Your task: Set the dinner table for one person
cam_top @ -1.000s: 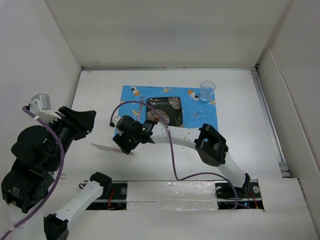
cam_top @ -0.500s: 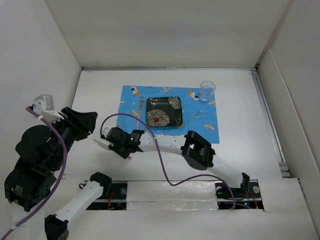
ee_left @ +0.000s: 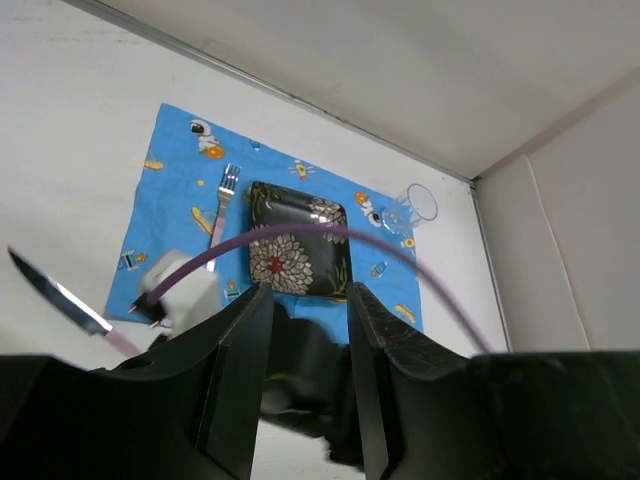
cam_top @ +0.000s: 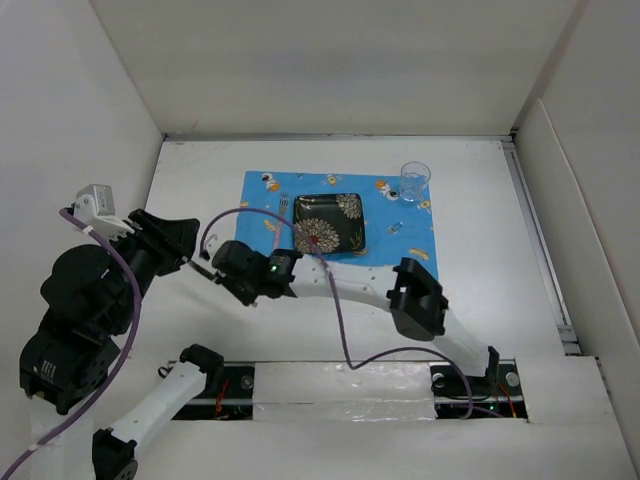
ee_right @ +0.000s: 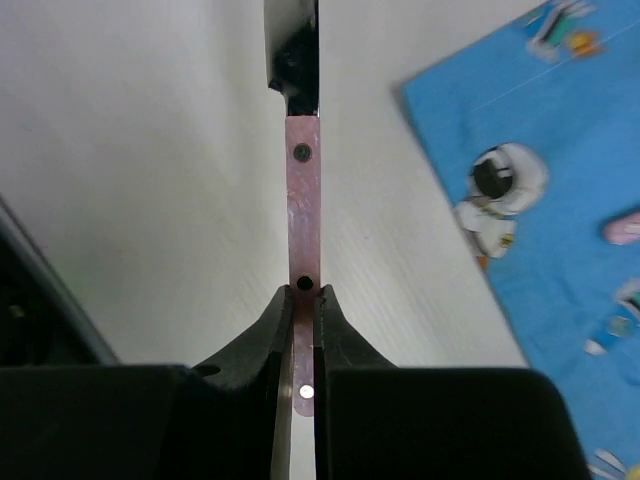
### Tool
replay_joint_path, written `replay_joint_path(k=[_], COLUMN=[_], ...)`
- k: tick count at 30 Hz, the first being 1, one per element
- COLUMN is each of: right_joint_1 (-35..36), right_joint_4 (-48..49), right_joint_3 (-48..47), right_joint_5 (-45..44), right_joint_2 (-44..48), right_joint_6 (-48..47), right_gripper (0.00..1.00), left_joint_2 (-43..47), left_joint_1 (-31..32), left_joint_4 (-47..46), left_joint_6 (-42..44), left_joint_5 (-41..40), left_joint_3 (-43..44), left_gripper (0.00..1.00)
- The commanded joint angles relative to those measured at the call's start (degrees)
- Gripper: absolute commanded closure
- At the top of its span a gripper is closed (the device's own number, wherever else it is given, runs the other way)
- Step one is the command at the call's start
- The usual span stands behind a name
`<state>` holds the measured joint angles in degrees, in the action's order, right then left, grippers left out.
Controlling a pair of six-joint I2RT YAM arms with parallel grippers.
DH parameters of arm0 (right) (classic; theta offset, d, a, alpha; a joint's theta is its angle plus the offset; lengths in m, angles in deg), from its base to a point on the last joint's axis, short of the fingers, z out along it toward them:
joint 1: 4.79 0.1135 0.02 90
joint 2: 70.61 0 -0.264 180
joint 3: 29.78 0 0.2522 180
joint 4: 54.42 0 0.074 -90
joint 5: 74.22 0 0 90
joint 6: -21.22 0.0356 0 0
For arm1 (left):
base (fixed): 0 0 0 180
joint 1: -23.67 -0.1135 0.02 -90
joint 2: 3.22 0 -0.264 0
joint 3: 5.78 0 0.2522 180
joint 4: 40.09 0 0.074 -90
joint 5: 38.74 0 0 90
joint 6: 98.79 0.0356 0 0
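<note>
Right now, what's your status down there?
Right gripper shut on knife handle, beside placemat. Left gripper open, empty, near the blade. Dinner table: plate, fork on placemat, cup at its corner. Nothing else in the way.

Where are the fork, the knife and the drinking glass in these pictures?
fork (ee_left: 222, 203): left wrist view, middle of its handle.
knife (ee_right: 303, 210): right wrist view, pink handle.
glass (cam_top: 414, 182): top external view, clear side wall.

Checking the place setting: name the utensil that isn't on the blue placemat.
The pink-handled metal knife, clamped in the right pincer beside the blue cartoon-print placemat; the silver metal fork lies on it.
</note>
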<state>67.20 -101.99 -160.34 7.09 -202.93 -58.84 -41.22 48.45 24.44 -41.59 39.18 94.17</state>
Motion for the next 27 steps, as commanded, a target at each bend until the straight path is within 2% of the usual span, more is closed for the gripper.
replay_joint_path(k=[1,3,6,7,9,10,13,15,23,27], right_joint_1=[-4.65,-7.72,-10.89,-13.77,-17.30,-21.23,-27.92,-30.75,-40.43,-42.80], right_joint_4=[5.69,4.54,6.64,7.34,7.52,6.91,4.71,5.76,7.52,8.05], right_joint_3=[0.51,3.31,14.54,20.49,26.15,28.61,37.48,41.01,43.67,42.97], right_joint_5=[-1.86,-2.47,-5.37,-6.33,-7.04,-8.18,-10.72,-10.74,-8.80,-8.10], right_joint_2=[14.00,16.81,24.54,28.65,32.27,34.90,38.43,39.23,34.14,31.33], right_joint_6=[3.24,6.49,9.57,10.71,15.01,16.16,22.39,23.02,23.73,21.80], right_gripper=[1.00,1.00,1.00,1.00,1.00,1.00,1.00,1.00,1.00,1.00], left_joint_2=[-1.20,-1.72,-2.25,-2.69,-4.09,-4.62,-6.99,-8.13,-15.87,-17.02], left_joint_1=[0.36,0.36,0.36,0.36,0.36,0.36,0.36,0.36,0.36,0.36], left_joint_4=[-5.31,-6.72,-11.46,-13.65,-15.68,-17.96,-22.35,-24.82,-26.77,-26.42], left_joint_6=[1.16,1.24,0.72,0.54,0.36,0.36,-0.69,-0.25,7.48,8.36], left_joint_5=[1.35,3.01,6.35,7.23,9.86,10.84,16.80,18.30,13.66,10.78], left_joint_3=[-1.64,-3.48,-6.47,-7.96,-9.98,-11.38,-20.50,-23.95,-32.40,-30.91], left_gripper=[0.67,0.67,0.67,0.67,0.68,0.67,0.67,0.66,0.61,0.61])
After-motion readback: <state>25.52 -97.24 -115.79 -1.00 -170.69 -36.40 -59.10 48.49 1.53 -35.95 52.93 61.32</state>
